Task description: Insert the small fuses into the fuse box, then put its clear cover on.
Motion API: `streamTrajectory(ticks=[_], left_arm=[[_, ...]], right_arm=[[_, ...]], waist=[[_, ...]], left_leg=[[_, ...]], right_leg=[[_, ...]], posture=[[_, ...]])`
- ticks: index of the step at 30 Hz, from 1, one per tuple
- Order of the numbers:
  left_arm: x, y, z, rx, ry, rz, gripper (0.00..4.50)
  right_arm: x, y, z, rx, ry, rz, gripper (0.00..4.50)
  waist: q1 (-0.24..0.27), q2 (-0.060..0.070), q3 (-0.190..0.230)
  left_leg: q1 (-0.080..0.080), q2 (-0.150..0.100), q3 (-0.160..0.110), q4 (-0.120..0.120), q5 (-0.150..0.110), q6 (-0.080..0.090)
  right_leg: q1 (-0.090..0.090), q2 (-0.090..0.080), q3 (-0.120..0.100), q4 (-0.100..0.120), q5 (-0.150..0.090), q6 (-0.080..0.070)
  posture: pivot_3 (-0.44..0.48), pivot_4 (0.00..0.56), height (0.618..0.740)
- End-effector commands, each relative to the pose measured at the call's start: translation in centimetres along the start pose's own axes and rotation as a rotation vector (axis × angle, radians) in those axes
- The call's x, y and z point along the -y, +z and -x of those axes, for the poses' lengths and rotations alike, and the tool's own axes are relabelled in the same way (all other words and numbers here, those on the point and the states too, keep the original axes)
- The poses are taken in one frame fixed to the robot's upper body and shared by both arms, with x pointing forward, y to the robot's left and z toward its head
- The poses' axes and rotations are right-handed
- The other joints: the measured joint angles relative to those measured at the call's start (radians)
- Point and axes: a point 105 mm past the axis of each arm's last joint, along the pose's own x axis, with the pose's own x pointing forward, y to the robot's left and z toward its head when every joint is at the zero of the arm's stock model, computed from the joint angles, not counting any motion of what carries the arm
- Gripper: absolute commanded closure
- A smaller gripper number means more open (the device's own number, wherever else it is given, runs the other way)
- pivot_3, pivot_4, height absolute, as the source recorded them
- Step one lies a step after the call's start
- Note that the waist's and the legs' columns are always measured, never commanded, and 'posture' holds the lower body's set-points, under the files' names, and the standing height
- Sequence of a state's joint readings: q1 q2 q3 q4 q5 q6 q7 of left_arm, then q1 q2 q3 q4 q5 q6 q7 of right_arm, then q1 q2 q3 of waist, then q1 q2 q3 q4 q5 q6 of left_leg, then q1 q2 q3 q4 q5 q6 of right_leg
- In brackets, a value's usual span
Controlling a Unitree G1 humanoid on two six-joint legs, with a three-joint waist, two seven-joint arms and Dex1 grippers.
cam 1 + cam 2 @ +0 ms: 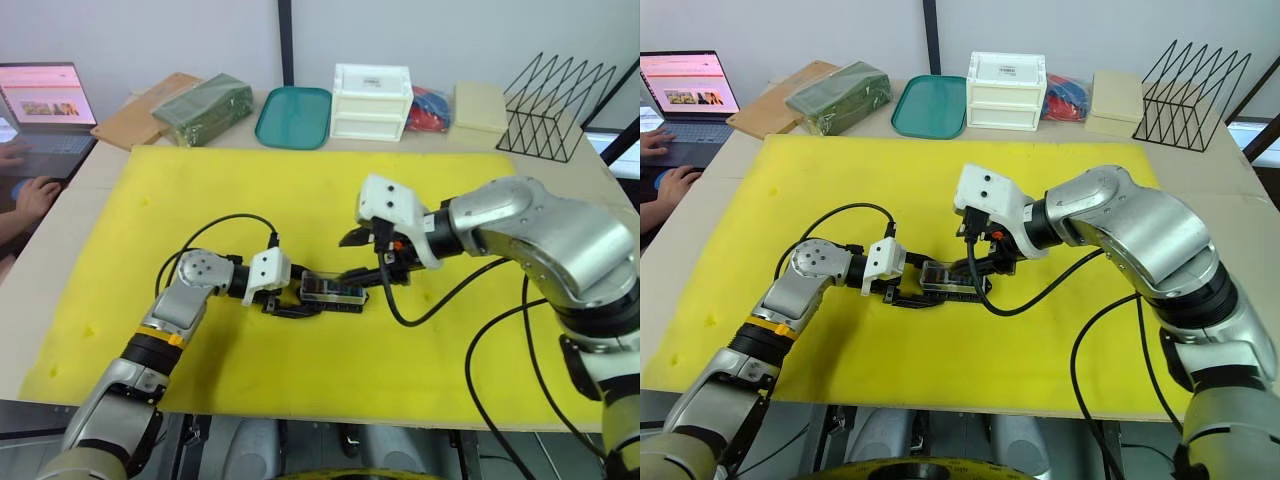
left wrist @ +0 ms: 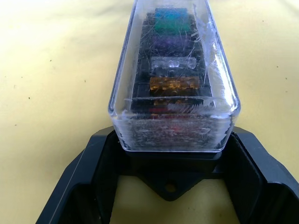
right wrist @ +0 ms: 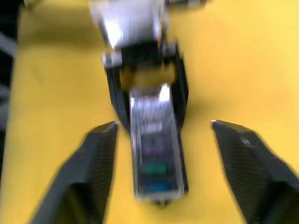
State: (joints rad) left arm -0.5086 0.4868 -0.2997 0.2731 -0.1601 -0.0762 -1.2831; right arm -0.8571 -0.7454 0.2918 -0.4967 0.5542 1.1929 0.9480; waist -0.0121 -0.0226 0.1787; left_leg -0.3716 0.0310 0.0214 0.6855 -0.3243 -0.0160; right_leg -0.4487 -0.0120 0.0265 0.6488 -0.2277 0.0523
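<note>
The fuse box (image 1: 333,292) sits mid-mat on the yellow foam pad (image 1: 200,190), w/ the clear cover (image 2: 175,70) already on top of it. Judging by that, you're at the last bit: seating the cover fully.

Left gripper (image 1: 283,303) is clamped on the near-left end of the fuse box; in the left wrist view its two fingers (image 2: 96,177) press the black base on both sides, just under the cover rim. Keep that hold firm, since it's your anchor.

Right gripper (image 3: 163,177) is spread wide, fingers either side of the box's right end, apart from it, nothing held. If the cover isn't clicked down, you'd prob. want to press straight down on top, evenly, not at one corner, so it doesn't tip or pop off. Can't tell from here whether the latches have caught. Pull the right arm straight back so you don't drag the box.

Inside the box, under the cover: small fuses (image 2: 174,56) seated in a row – teal, purple, clear/grey, orange, then red nearest the left gripper. A sixth I can't make out for sure.

Far edge of the table: teal tray (image 1: 293,117), looks bare; white drawer box (image 1: 371,102), drawers closed, contents hidden.
</note>
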Motion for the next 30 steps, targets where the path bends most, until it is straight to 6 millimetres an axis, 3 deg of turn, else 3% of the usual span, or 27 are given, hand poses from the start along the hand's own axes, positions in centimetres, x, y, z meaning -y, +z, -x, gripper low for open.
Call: streamTrajectory(ticks=[1, 6, 12, 17, 20, 24, 26, 30], left_arm=[[-0.6, -0.6, 0.2, -0.036, 0.039, 0.008, 1.74], [-0.9, -0.6, 0.3, -0.037, 0.056, 0.012, 1.74], [-1.1, -0.6, 0.4, -0.039, 0.064, 0.015, 1.74], [-1.1, -0.6, 0.4, -0.042, 0.065, 0.016, 1.74], [-1.0, -0.6, 0.4, -0.041, 0.065, 0.016, 1.74], [-1.0, -0.5, 0.4, -0.041, 0.062, 0.013, 1.74], [-1.0, -0.5, 0.4, -0.041, 0.06, 0.012, 1.74], [-1.0, -0.5, 0.4, -0.043, 0.064, 0.015, 1.74]], right_arm=[[0.1, 0.3, 0.0, 0.064, -0.023, 0.039, 2.76], [0.1, -0.6, -0.8, 0.188, -0.018, -0.02, 4.47], [0.1, -0.2, -0.9, 0.264, -0.018, -0.019, 4.47], [0.4, -1.5, -1.6, 0.251, -0.028, -0.042, 4.47], [-0.4, -4.5, -3.0, 0.165, 0.013, -0.102, 4.47], [-1.6, -11.5, -4.8, -0.126, 0.036, -0.121, 4.47], [-1.9, -12.0, -4.8, -0.141, 0.053, -0.133, 4.47], [-1.1, -10.5, -4.2, -0.092, 0.028, -0.131, 4.47]], waist=[[0.0, 0.0, 0.0], [0.0, 0.0, 0.0], [0.0, 0.0, 0.0], [0.0, 0.0, 0.0], [0.0, 0.0, 0.0], [-0.003, 0.002, -0.005], [-0.002, 0.001, -0.009], [-0.005, 0.001, -0.012]], left_leg=[[0.0, 0.0, 0.0, 0.0, 0.0, 0.0], [0.0, 0.0, -0.001, 0.0, 0.0, 0.0], [0.001, 0.0, -0.001, 0.0, 0.0, 0.0], [0.001, 0.0, -0.001, 0.0, 0.0, 0.0], [0.002, 0.0, -0.001, 0.0, 0.0, 0.0], [0.003, 0.0, 0.0, 0.0, 0.0, 0.0], [0.013, 0.0, 0.0, -0.001, 0.0, 0.0], [0.02, 0.0, 0.0, -0.002, -0.001, 0.001]], right_leg=[[0.0, 0.0, 0.0, 0.0, 0.0, 0.0], [0.001, 0.0, -0.001, 0.0, 0.0, 0.0], [0.001, 0.0, 0.0, 0.0, 0.0, 0.0], [0.002, 0.0, 0.0, 0.0, 0.0, 0.0], [0.002, 0.0, 0.0, 0.0, 0.0, 0.0], [0.004, 0.0, 0.0, 0.0, 0.0, 0.0], [0.012, 0.0, 0.0, -0.002, -0.001, 0.0], [0.02, 0.001, 0.0, -0.004, -0.003, -0.002]], posture=[[0.0, 0.15, 0.74], [0.0, 0.15, 0.74], [0.0, 0.15, 0.74], [0.0, 0.15, 0.74], [0.0, 0.15, 0.74], [0.0, 0.15, 0.74], [0.0, 0.15, 0.74], [0.0, 0.15, 0.74]])
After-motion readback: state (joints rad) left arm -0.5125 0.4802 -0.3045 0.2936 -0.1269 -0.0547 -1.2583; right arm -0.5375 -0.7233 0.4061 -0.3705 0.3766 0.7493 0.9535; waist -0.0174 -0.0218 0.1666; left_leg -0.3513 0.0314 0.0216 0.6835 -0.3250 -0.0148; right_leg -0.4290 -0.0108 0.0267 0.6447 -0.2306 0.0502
